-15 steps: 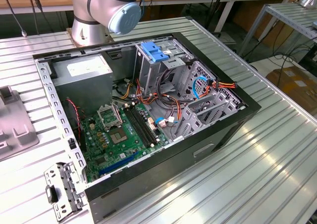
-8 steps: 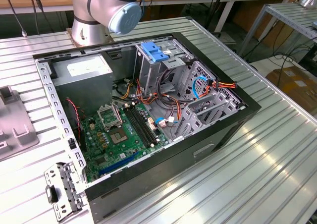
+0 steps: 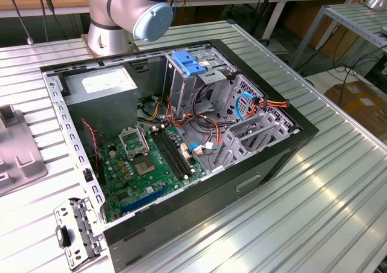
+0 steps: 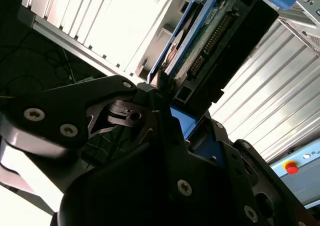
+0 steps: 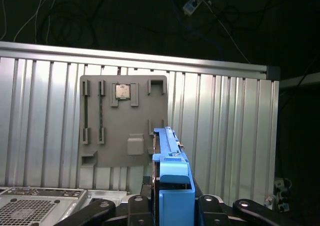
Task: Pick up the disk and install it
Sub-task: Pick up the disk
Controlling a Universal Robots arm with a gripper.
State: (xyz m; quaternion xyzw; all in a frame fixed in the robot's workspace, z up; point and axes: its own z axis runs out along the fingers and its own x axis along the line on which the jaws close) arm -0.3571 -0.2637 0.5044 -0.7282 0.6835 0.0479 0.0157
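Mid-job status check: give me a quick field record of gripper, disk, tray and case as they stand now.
gripper: shut on the disk
disk: edge-on in the first wrist view, blue rails, held clear of the table
grey tray: on the table, one chip in it
computer case: open, blue latch handle inside
install: not yet done

Arm (image 3: 112, 10): I see the base column upright at the far side of the exterior view. Its blue-capped joint (image 3: 152, 20) faces the exterior view's right, and the upper links run out of frame.

Gripper (image 5: 172, 208): in both wrist views I read the black fingers (image 5: 139, 206) clamped from two sides on the disk (image 5: 170, 151), which sits edge-on between them.
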